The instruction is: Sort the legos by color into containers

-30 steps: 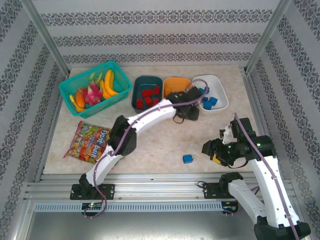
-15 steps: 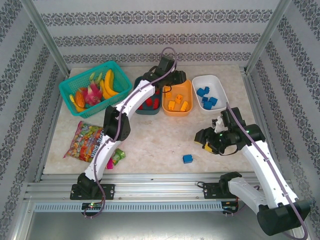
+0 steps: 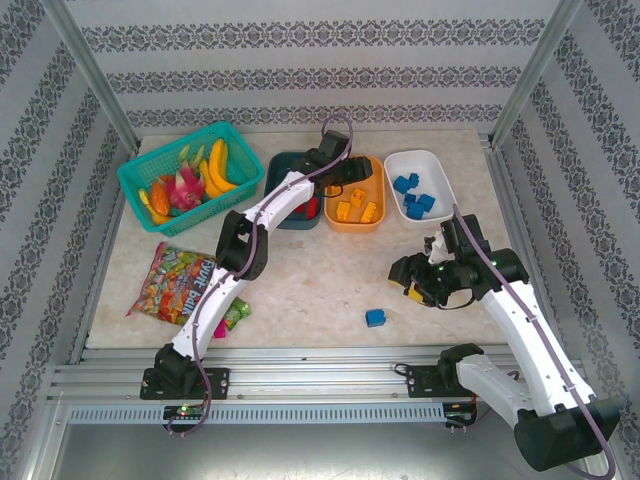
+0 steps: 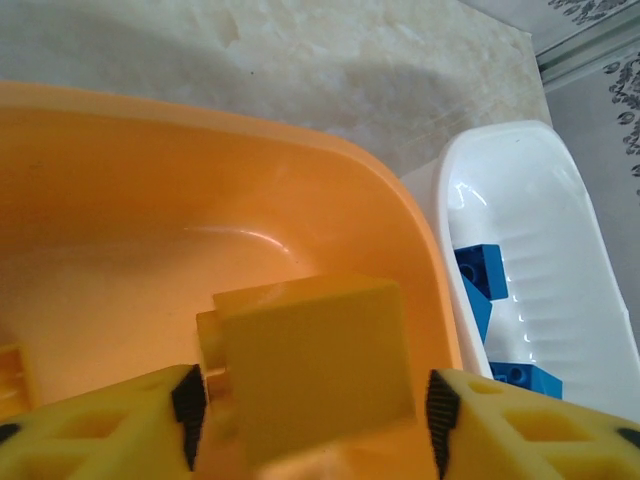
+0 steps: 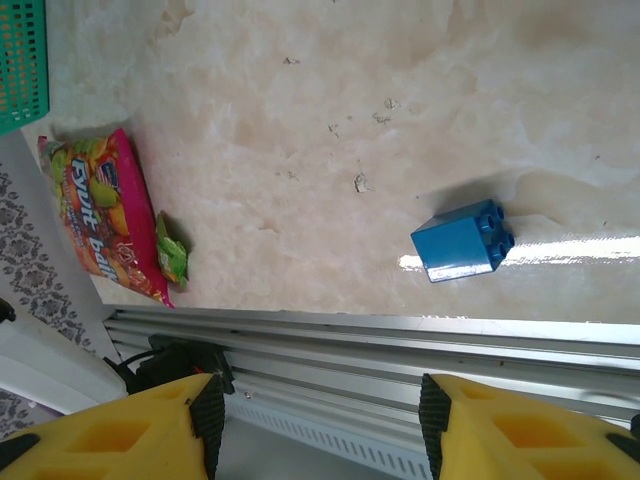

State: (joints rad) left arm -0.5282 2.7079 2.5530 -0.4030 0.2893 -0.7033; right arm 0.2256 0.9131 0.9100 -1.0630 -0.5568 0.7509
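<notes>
L wrist cam showed left claw (image 4: 310, 405) apart w/ orange lego (image 4: 310, 370) btwn, over orange tub (image 4: 150, 200); R wrist cam: right claw (image 5: 315, 420) apart, empty, blue lego (image 5: 462, 242) mid-right

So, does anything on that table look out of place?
Yes: one small blue plastic brick lies alone on the bare tabletop near the front edge, far from the shallow white plastic tub holding the other blue bricks. Nothing looks spilled or broken.
</notes>
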